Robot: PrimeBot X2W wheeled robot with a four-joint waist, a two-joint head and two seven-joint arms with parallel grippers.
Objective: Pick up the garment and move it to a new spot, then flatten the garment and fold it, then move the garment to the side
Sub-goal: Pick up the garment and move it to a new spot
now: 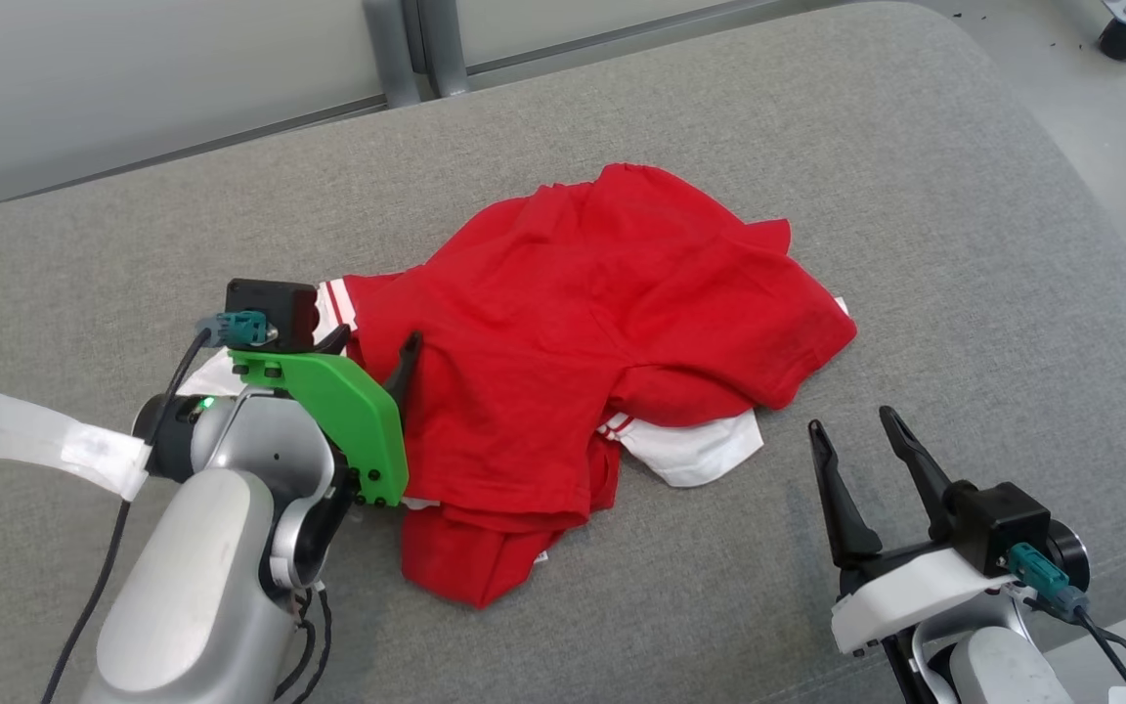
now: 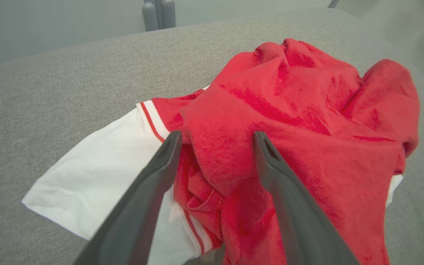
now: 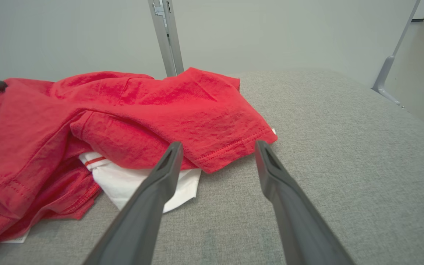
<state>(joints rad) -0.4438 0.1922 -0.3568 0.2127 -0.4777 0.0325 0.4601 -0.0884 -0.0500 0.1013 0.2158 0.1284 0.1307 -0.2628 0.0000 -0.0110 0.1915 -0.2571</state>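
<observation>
Now, your red-and-white shirt (image 1: 583, 332) lies crumpled mid-way across the grey cushion (image 1: 964, 244); picking it up and moving it looks next, so take the red cloth with your left gripper (image 1: 377, 344), spread astride a red fold, gripping nothing; your right gripper (image 1: 851, 422), likewise spread and empty, sits near the hem; pinch one layer only; a caster (image 1: 1125, 37) stands well apart.

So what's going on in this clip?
A two-armed robot is working on a crumpled red and white garment lying on a grey padded surface. Its left gripper is open, with its fingers straddling a fold at the garment's left edge. The right gripper is open too, off to the garment's right and apart from it.
</observation>
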